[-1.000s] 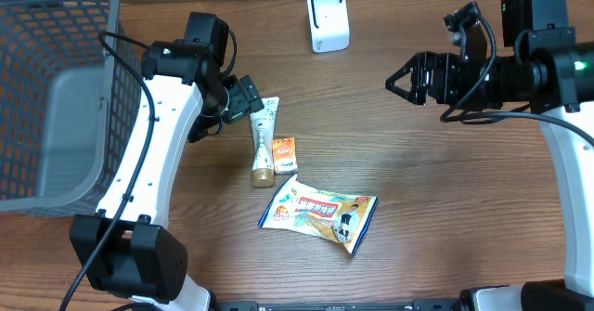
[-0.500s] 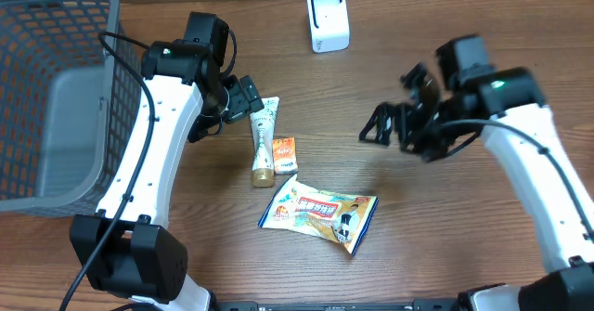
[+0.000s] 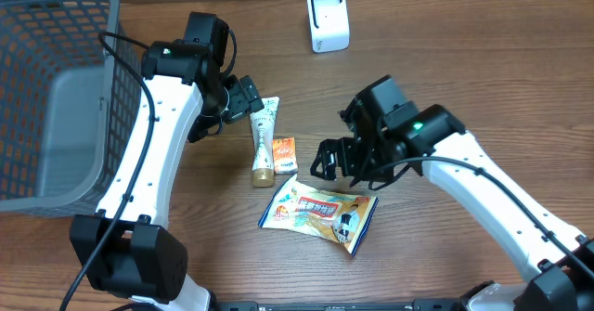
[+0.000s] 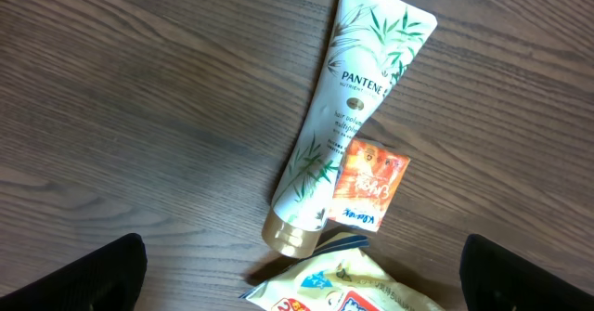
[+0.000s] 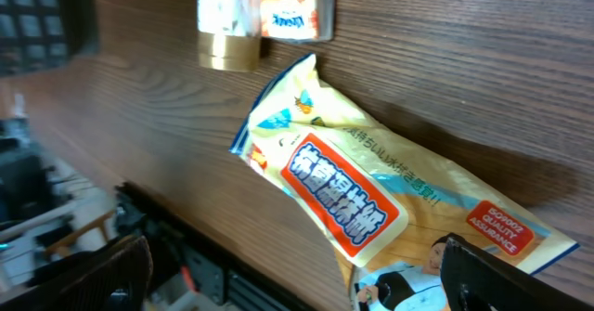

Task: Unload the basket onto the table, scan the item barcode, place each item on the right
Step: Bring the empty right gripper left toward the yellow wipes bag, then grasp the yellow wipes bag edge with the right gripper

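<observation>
Three items lie mid-table: a white Pantene tube, a small orange sachet against it, and a yellow snack packet in front. No barcode shows on any of them. The white scanner stands at the back. My left gripper hovers open just left of the tube's flat end. My right gripper hangs open over the packet's upper right edge, holding nothing. The tube's gold cap shows in the right wrist view.
A grey mesh basket fills the left side of the table. The table's front edge runs close below the snack packet in the right wrist view.
My right arm has swung from the far right down and left to just above the snack packet, its jaws still open. The left arm and the items have not moved.
</observation>
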You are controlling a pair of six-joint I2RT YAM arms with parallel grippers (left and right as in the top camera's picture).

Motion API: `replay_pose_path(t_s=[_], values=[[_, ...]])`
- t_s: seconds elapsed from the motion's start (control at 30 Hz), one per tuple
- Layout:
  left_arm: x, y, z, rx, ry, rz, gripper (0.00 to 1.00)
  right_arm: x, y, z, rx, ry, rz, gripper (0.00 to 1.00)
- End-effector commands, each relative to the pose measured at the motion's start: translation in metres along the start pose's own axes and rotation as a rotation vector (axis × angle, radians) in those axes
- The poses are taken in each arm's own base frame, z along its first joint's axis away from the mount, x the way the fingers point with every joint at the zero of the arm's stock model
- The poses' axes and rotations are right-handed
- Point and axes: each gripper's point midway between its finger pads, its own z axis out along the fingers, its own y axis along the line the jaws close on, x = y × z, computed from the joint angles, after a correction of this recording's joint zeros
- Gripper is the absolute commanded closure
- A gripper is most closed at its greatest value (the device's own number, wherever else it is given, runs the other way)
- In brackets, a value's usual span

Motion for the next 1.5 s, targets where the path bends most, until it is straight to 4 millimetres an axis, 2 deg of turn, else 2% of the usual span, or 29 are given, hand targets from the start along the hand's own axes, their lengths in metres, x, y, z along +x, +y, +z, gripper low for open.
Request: replay_pose_path(t_s=[0.0, 0.2, 0.27, 0.57, 0.7, 0.9, 1.27, 1.47], values=[[-0.001, 0.002, 0.004, -0.014, 0.002, 0.014, 0.0, -0.001, -0.008, 0.002, 0.073, -0.031, 0.009, 0.0], [-0.001, 0.002, 0.004, -0.014, 0.002, 0.014, 0.0, 0.005, -0.031, -0.001, 0.192, -0.022, 0.028, 0.0], [-0.001, 0.002, 0.004, -0.014, 0.002, 0.014, 0.0, 0.007, -0.033, 0.001, 0.191, -0.018, 0.031, 0.0], [-0.001, 0.002, 0.004, -0.014, 0.002, 0.014, 0.0, 0.021, -0.049, 0.02, 0.201, 0.02, 0.044, 0.0], [-0.001, 0.002, 0.004, -0.014, 0.002, 0.014, 0.0, 0.03, -0.061, 0.036, 0.195, 0.036, 0.058, 0.0], [-0.001, 0.002, 0.004, -0.013, 0.003, 0.014, 0.0, 0.043, -0.058, 0.058, 0.085, 0.067, 0.118, 0.0], [-0.001, 0.002, 0.004, -0.014, 0.002, 0.014, 0.0, 0.053, -0.069, 0.067, 0.096, 0.078, 0.178, 0.01], [-0.001, 0.002, 0.004, -0.014, 0.002, 0.014, 0.0, 0.049, -0.07, 0.069, 0.099, 0.057, 0.174, 0.02]])
